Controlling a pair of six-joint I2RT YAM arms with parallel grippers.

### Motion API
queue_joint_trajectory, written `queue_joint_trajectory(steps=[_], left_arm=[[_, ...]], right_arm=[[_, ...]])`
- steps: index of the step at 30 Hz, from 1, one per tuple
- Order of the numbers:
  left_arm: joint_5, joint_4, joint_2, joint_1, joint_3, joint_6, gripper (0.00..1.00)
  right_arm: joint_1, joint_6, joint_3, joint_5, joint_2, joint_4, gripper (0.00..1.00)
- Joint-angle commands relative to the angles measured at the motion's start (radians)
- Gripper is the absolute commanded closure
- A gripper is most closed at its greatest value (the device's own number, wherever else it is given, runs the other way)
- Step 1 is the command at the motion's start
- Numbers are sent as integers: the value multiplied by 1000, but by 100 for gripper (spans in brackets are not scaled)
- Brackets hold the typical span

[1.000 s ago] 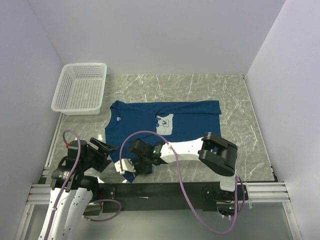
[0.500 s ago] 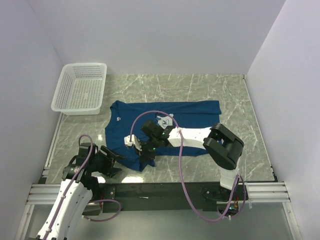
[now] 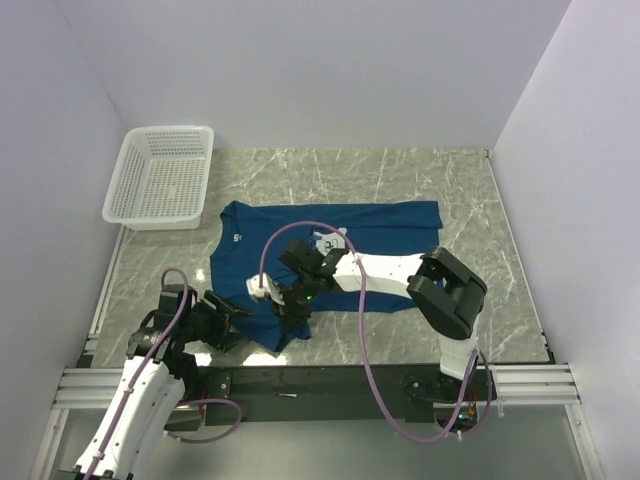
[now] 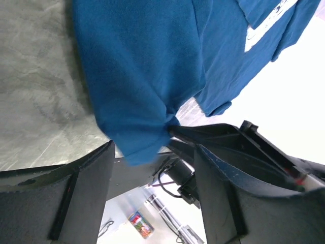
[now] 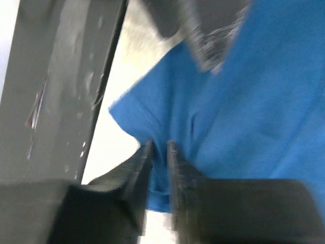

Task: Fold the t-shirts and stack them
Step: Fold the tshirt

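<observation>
The right tool (image 5: 158, 152) is clamping a bunched fold of the t-shirt (image 3: 390, 225), its two fingers (image 5: 139, 165) nearly meeting with blue cloth pinched between them. From above, this tool is working over the near left part of the garment, close to its near edge. The left tool (image 4: 152, 152) is standing with its fingers wide apart. A drooping blue corner of the shirt is hanging between them, and neither finger is pressing on it. In the overhead view, the left tool is sitting just beside the shirt's near left corner.

One t-shirt is showing. It is lying spread across the middle of the bench (image 3: 420, 170), its long axis running left to right. Its neck label is pointing toward the left wall and its hem toward the right. The pale square print (image 3: 330, 240) is facing up, partly covered by the right arm. One white lattice basket (image 3: 160, 180) is sitting at the far left corner, apart from the shirt.
</observation>
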Motion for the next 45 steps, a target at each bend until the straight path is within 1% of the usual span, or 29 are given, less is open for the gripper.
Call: queue_joint_trajectory(steps=[1,2,3,7,13,17,21,23,25,26,28,29,31,33,34,35,38,39,42,44,45], left_arm=[[-19,-12,-10,-1,64,61,31],[-31,-15,-10,-1,76,72,30],[-37,-21,-7,-1,87,83,30],[-43,-29,5,-1,119,127,29],[-14,-17,-21,-1,90,124,29],[-52,-64,-39,-1,105,126,29],[-163,-162,-56,-1,177,130,29],[-249,-201,-76,-1,230,127,29],[-304,-253,-88,-1,282,121,29],[-353,-267,-97,-1,299,118,29],[-397,-309,-105,-1,338,110,29],[-436,-325,-111,-1,351,104,29],[-463,-345,-120,-1,377,92,29],[-470,-371,-140,-1,389,80,29],[-470,-374,-148,-1,389,77,29],[-470,-376,-163,-1,386,75,29],[-464,-367,-179,-1,354,74,30],[-424,-347,-185,-1,331,72,30],[-341,-281,-192,-1,265,74,30],[-235,-227,-185,1,219,72,30],[-190,-195,-179,-1,166,71,31]], right_arm=[[30,-207,-35,12,-71,-107,68],[32,-219,-46,15,-100,-112,64],[41,-244,-54,27,-110,-115,55],[75,-290,-58,80,-128,-149,47],[151,-304,-69,141,-131,-124,46],[202,-272,-71,219,-96,-77,46],[211,-242,-61,300,-55,-44,47],[214,-253,-72,333,-49,-28,48],[214,-258,-93,348,-46,-15,49],[218,-261,-98,354,-44,-11,49],[222,-258,-103,368,-30,-5,50],[222,-252,-100,371,-24,-3,51],[225,-246,-92,380,-4,-3,54],[230,-246,-95,388,5,-2,59],[230,-247,-97,394,8,1,64],[231,-244,-98,391,10,2,77],[219,-224,-100,355,1,-3,95],[210,-213,-88,335,-4,-8,100],[150,-166,-46,235,-12,-38,100],[95,-138,-28,192,-16,-46,100],[74,-106,-14,143,-15,-48,100]])
